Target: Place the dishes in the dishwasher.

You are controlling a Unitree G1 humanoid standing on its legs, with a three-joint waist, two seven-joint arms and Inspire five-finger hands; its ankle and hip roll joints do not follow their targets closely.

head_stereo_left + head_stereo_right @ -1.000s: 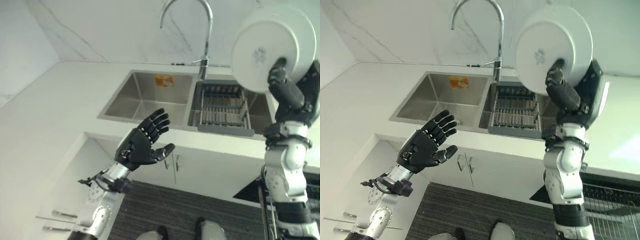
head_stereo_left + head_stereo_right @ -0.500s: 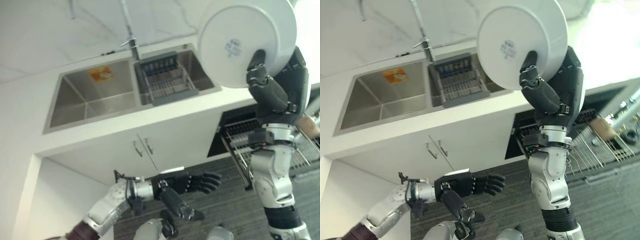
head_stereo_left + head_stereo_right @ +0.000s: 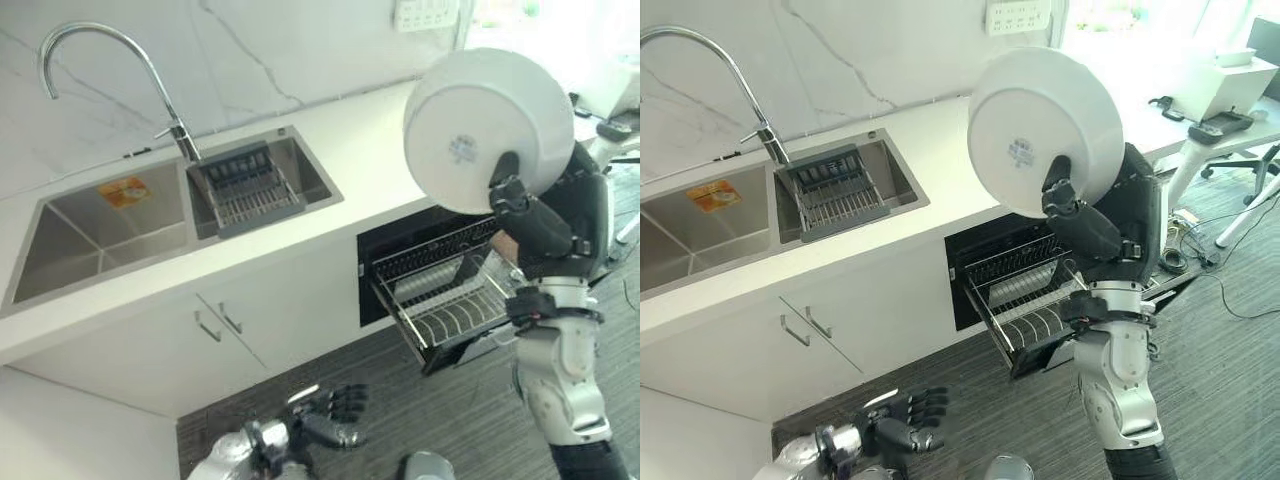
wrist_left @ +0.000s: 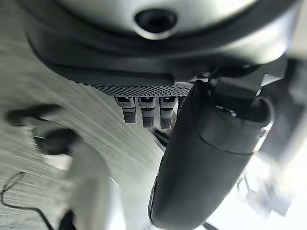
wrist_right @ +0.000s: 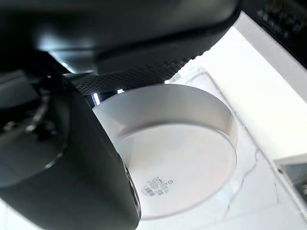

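My right hand (image 3: 537, 224) is raised at chest height and shut on a white bowl (image 3: 487, 128); the bowl's underside faces me, with the thumb pressed on it and the fingers behind the rim. The right wrist view shows the bowl (image 5: 182, 163) past the thumb (image 5: 72, 158). Below and behind the bowl the dishwasher (image 3: 985, 255) stands open under the counter, its wire rack (image 3: 440, 305) pulled out over the floor. My left hand (image 3: 902, 413) hangs low near the floor, fingers relaxed and holding nothing.
A double sink (image 3: 95, 225) with a dark drain basket (image 3: 243, 188) and a curved faucet (image 3: 110, 50) sits in the white counter (image 3: 380, 130) at the left. Cabinet doors (image 3: 215, 325) are below it. A desk (image 3: 1215, 90) and floor cables (image 3: 1240, 290) lie to the right.
The camera has swung right, bringing the open dishwasher and its rack into fuller view. My left arm has dropped lower. The right hand keeps the bowl raised.
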